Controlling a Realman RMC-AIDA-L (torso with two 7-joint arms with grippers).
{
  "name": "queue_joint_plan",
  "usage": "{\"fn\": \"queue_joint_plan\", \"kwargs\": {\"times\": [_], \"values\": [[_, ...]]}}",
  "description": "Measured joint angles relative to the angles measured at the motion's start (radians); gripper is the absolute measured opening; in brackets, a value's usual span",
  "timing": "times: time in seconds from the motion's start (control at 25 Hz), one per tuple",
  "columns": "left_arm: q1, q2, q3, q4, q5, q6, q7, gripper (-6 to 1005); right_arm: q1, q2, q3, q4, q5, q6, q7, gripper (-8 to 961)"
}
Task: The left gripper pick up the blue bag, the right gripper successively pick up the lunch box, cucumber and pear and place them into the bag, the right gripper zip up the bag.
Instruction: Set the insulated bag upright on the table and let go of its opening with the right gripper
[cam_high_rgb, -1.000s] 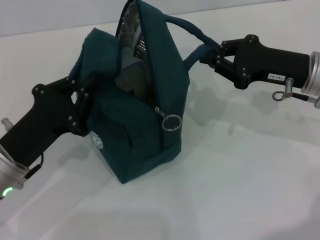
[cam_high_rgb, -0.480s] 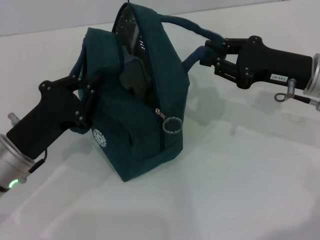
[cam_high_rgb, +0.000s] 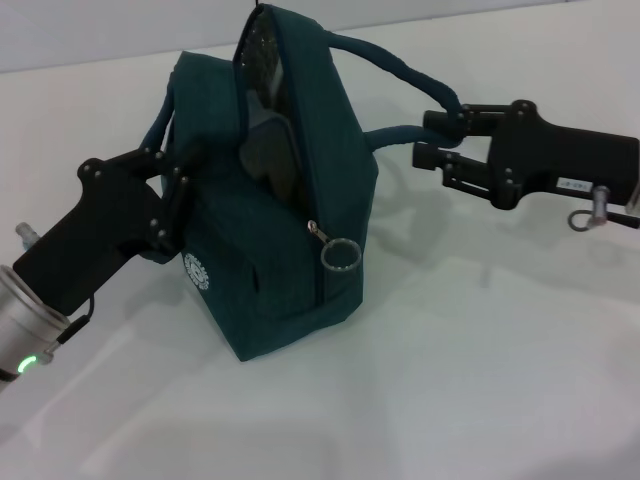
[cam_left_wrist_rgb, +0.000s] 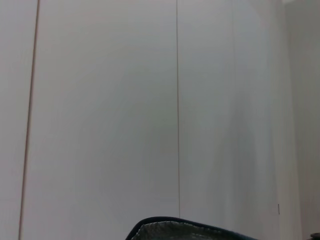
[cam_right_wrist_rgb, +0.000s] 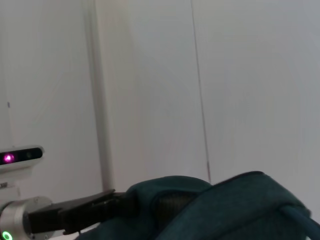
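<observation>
Bag: blue bag (cam_high_rgb: 275, 215) stands upright on the white table (cam_high_rgb: 500, 380); its top gapes, silver lining showing; a dark item sits inside
Left gripper: left gripper (cam_high_rgb: 170, 200) is clamped on the bag's left side, apparently bracing it so it cannot slide or slump
Right gripper: right gripper (cam_high_rgb: 432, 140) sits by the handle strap (cam_high_rgb: 400, 70), jaws parted with the strap running between them
Zip: ring pull (cam_high_rgb: 340, 253) hangs low on the front; zip not yet closed; likely the step remaining
</observation>
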Motion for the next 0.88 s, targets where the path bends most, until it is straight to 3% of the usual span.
{"fn": "queue_joint_plan", "kwargs": {"times": [0.24, 0.88], "values": [[0.0, 0.0, 0.0, 0.0, -0.001, -0.001, 0.001, 45, -0.038, 0.004, 0.008, -0.007, 0.051, -0.045, -0.046, 379], [-0.001, 0.0, 0.0, 0.0, -0.001, -0.003, 0.001, 46, -0.032, 0.009, -0.067, -0.002, 0.031, -0.134, -0.095, 372]]}}
